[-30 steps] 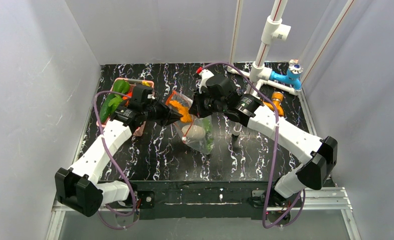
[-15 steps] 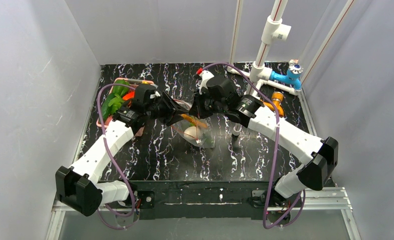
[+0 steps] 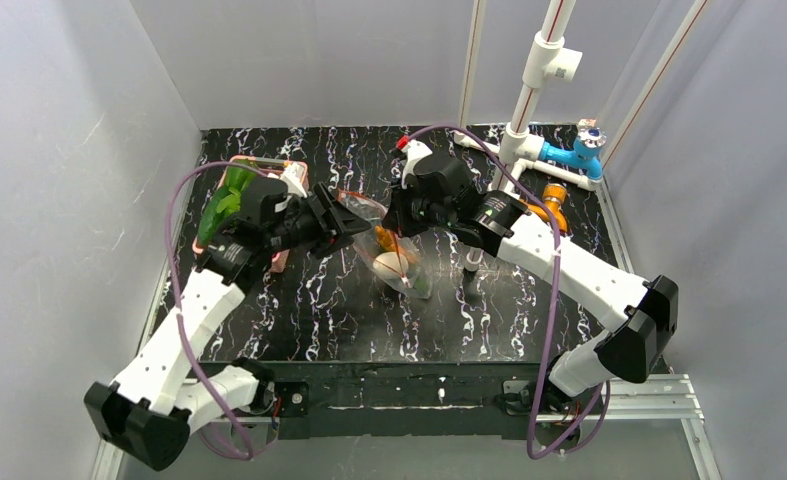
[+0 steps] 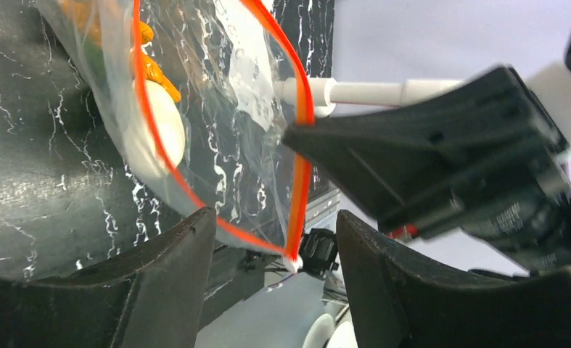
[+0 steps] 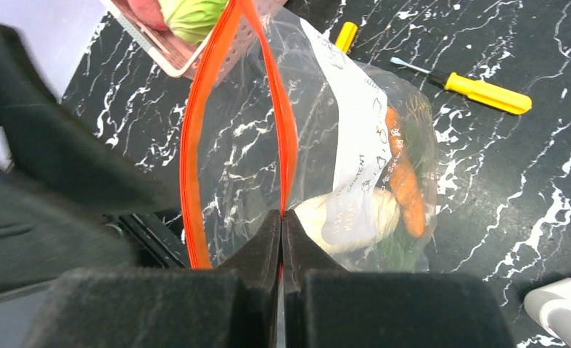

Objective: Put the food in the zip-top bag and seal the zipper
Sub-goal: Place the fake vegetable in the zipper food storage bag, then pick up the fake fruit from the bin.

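The clear zip-top bag [image 3: 397, 262] hangs open above the black table. My right gripper [image 5: 282, 214] is shut on one lip of the orange-red zipper [image 5: 287, 130]; the other lip [image 5: 201, 138] bows away. Inside lie food pieces: a white radish [image 5: 313, 212], an orange piece [image 5: 407, 187] and something green at the bottom. My left gripper [image 4: 273, 217] stands open short of the white-tipped end of the zipper [image 4: 304, 145], with neither finger pressing on it. In the top view, the left gripper [image 3: 355, 224] and right gripper [image 3: 393, 216] meet at the bag's mouth.
A pink basket [image 3: 287, 176] at the back left holds green food [image 3: 229, 196], including a cabbage [image 5: 192, 14]. Two yellow-handled screwdrivers [image 5: 485, 94] lie on the table beyond the bag. A white pipe frame [image 3: 529, 110] with a blue fitting [image 3: 581, 150] stands at the back right.
My left gripper has opened. The orange piece that was at the bag's mouth is now down inside the bag. The left arm swung outward; the right gripper kept its hold.
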Available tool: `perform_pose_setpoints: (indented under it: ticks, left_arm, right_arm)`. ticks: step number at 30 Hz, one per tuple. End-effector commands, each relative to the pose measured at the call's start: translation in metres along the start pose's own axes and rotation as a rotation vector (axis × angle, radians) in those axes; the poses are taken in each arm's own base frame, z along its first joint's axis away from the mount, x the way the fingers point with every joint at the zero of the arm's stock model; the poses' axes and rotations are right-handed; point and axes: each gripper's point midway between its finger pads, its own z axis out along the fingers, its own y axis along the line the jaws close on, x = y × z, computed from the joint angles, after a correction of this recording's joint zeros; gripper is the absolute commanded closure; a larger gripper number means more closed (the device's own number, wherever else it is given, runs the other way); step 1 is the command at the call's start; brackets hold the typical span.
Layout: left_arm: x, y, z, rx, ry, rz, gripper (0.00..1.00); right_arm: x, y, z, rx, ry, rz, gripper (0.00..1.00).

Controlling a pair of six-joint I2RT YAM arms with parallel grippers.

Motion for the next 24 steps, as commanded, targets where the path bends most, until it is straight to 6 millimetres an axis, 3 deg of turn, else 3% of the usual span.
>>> perform_pose_setpoints:
  ticks: [1, 5, 7, 8, 18, 24]
  left_arm:
    - [0.011, -0.001, -0.034, -0.006, -0.003, 0.121, 0.39]
    - [0.005, 0.011, -0.06, -0.12, -0.051, 0.207, 0.33]
    - [-0.001, 0.02, -0.073, -0.186, -0.081, 0.257, 0.16]
    - [-0.004, 0.025, -0.078, -0.224, -0.094, 0.283, 0.13]
    - [-0.03, 0.086, -0.106, -0.578, -0.162, 0.424, 0.09]
    - [-0.058, 0.115, -0.099, -0.672, -0.148, 0.41, 0.08]
  right_arm:
    - [-0.01, -0.011, -0.011, 0.065, -0.039, -0.011, 0.99]
    - [-0.009, -0.02, -0.016, 0.123, -0.017, -0.058, 0.99]
    - [-0.009, -0.024, -0.018, 0.16, -0.002, -0.086, 0.99]
    - [-0.009, -0.026, -0.018, 0.177, 0.004, -0.097, 0.99]
    - [-0.012, -0.027, -0.025, 0.187, -0.004, -0.13, 0.99]
    - [-0.014, -0.024, -0.028, 0.172, -0.014, -0.131, 0.99]
